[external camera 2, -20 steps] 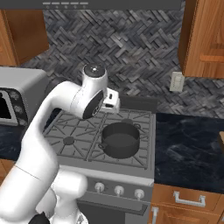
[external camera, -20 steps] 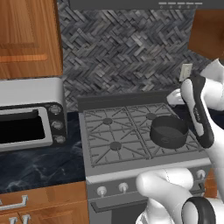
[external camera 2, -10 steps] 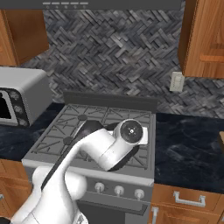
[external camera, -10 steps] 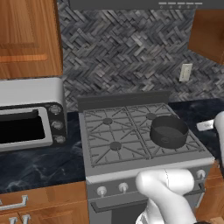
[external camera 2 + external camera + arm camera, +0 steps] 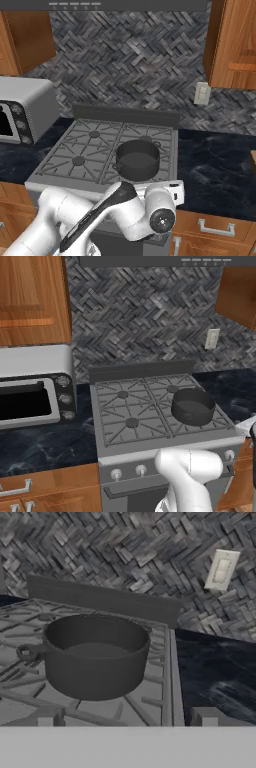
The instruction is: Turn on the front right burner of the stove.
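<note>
The silver-grey stove [image 5: 120,445] fills the middle of both base views. A dark round pot [image 5: 193,405] stands over the front right burner, hiding its cap; only the grate bars [image 5: 148,704] around it show. White knobs [image 5: 141,470] line the stove's front panel, one [image 5: 229,454] at the right end. My hand [image 5: 172,192] hangs low at the stove's front right corner, facing the pot [image 5: 96,656]. In the hand view my gripper [image 5: 127,722] is open, with its fingertips [image 5: 45,721] wide apart and nothing between them.
A silver toaster oven [image 5: 35,392] with a black window sits on the dark counter left of the stove. A wall outlet [image 5: 221,568] is on the tiled backsplash, right of the stove. Wooden cabinets hang above on both sides. My white arm [image 5: 95,215] crosses the stove's front.
The arm has swung down from above the pot to low in front of the stove's right corner. Pot and stove have not moved.
</note>
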